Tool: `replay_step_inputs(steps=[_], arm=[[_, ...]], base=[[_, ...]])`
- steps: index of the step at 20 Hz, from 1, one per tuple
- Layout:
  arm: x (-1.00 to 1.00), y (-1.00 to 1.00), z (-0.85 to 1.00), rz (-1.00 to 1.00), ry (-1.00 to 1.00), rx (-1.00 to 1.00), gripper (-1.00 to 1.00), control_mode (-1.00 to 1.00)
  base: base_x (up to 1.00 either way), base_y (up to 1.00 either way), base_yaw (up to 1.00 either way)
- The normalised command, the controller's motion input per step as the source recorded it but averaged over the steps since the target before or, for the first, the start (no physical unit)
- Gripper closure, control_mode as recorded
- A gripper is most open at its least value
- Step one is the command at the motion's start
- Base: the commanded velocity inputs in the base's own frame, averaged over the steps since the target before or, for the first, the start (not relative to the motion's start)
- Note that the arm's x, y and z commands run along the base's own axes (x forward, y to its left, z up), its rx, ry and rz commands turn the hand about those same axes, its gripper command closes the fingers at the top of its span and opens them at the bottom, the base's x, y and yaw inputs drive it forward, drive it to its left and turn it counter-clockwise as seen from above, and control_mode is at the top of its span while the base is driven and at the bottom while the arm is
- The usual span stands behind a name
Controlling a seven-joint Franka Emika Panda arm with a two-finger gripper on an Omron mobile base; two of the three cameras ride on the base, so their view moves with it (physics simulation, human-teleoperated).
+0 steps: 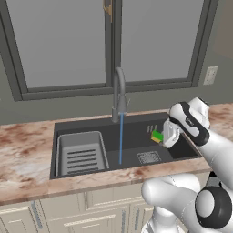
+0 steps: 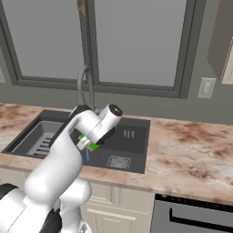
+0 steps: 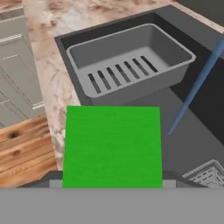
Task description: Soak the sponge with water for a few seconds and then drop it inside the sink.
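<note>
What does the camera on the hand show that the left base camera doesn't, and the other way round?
The hand view alone shows wooden floor beside the cabinets. The left base view alone shows the window, the gooseneck faucet, a wall outlet and the gripper shut on the sponge. Both show that sponge, the water running, the slotted rack, the sink and the marble counter.

sponge [image 3: 111, 146]: matt, rough | sink [image 1: 136, 132]: matt | counter [image 1: 27, 150]: polished stone

Base views flank arm, facing sink [image 1: 182, 150]; hand view across sink from rack [image 3: 131, 65].
</note>
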Motion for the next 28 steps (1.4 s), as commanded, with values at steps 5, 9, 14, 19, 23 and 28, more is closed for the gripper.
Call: replay_step_inputs(steps=[5,9,14,19,23,28], arm=[[0.00,0.18,-0.02,-0.01,-0.03,0.13,1.00,-1.00],[0.00,0.14,0.00,0.00,-0.03,0.15,1.00,-1.00],[0.00,0.07,-0.02,0.00,-0.02,0.16,1.00,-1.00],[0.00,0.06,0.00,0.00,0.00,0.11,1.00,-1.00],[0.03,0.13,-0.01,0.00,0.02,0.02,1.00,-1.00],[0.15,0.14,0.00,0.00,0.08,0.00,1.00,-1.00]], base=[[0.00,0.00,0.00],[0.00,0.00,0.00],[0.00,0.00,0.00],[0.00,0.00,0.00],[0.00,0.00,0.00],[0.00,0.00,0.00]])
